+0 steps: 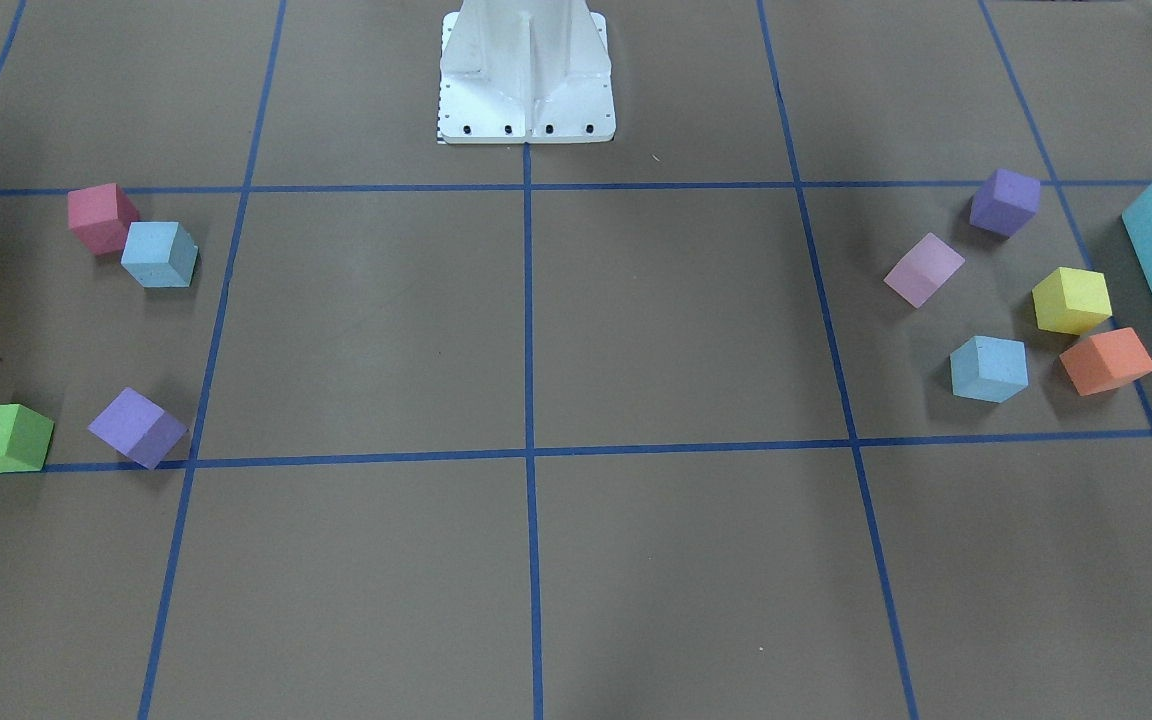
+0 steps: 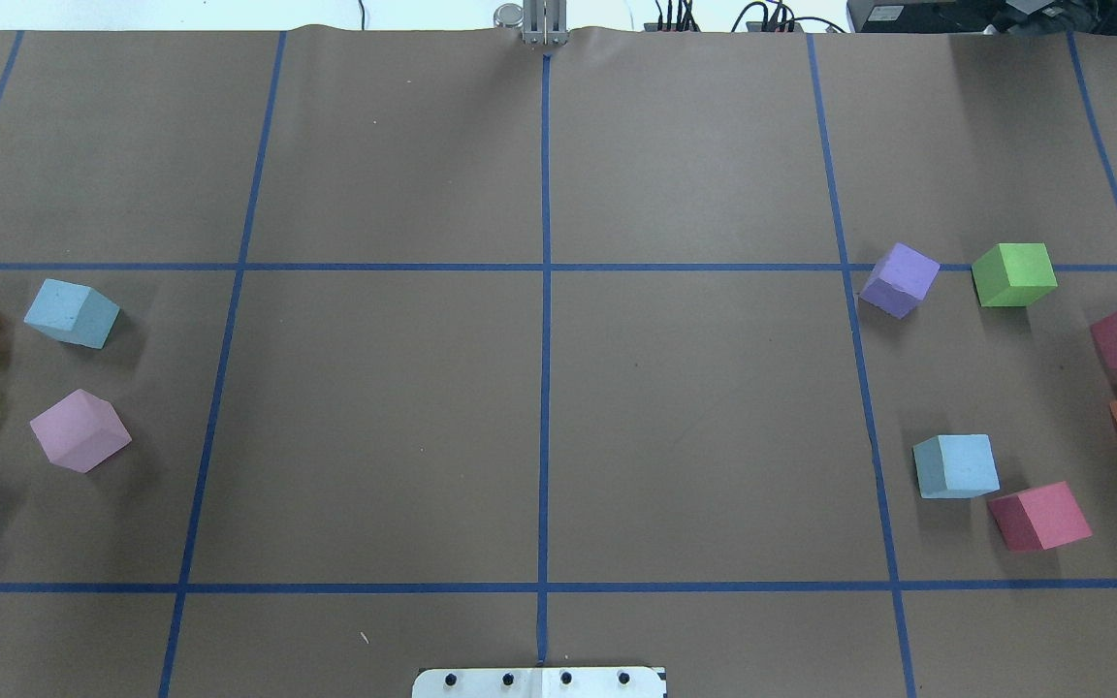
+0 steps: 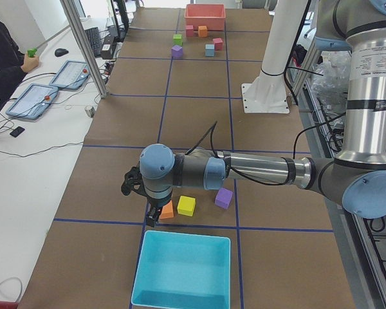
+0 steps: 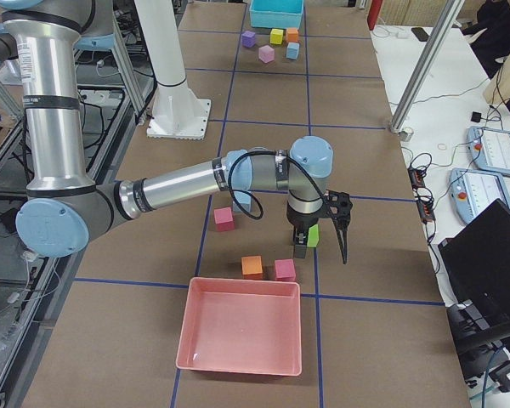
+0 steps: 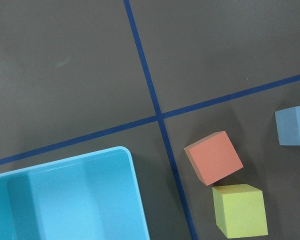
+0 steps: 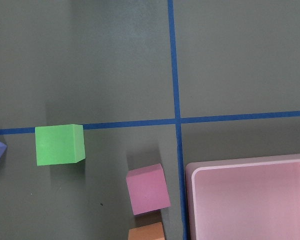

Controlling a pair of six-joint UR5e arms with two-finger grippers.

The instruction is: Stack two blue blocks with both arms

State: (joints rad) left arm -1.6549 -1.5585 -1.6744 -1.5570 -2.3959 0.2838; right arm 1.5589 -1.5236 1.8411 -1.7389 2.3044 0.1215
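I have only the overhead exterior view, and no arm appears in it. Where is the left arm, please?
Observer: It reaches low over the table at the robot's left end. The left end effector hangs near an orange foam cube, just before a turquoise plastic bin.
Operator: And the other one?
Observer: It is at the opposite end. The right end effector hangs beside a green foam cube, short of a pink plastic bin.
Operator: Does a wrist camera see a blue cube?
Observer: Only the left wrist view does: one light blue foam cube sits at its right edge.
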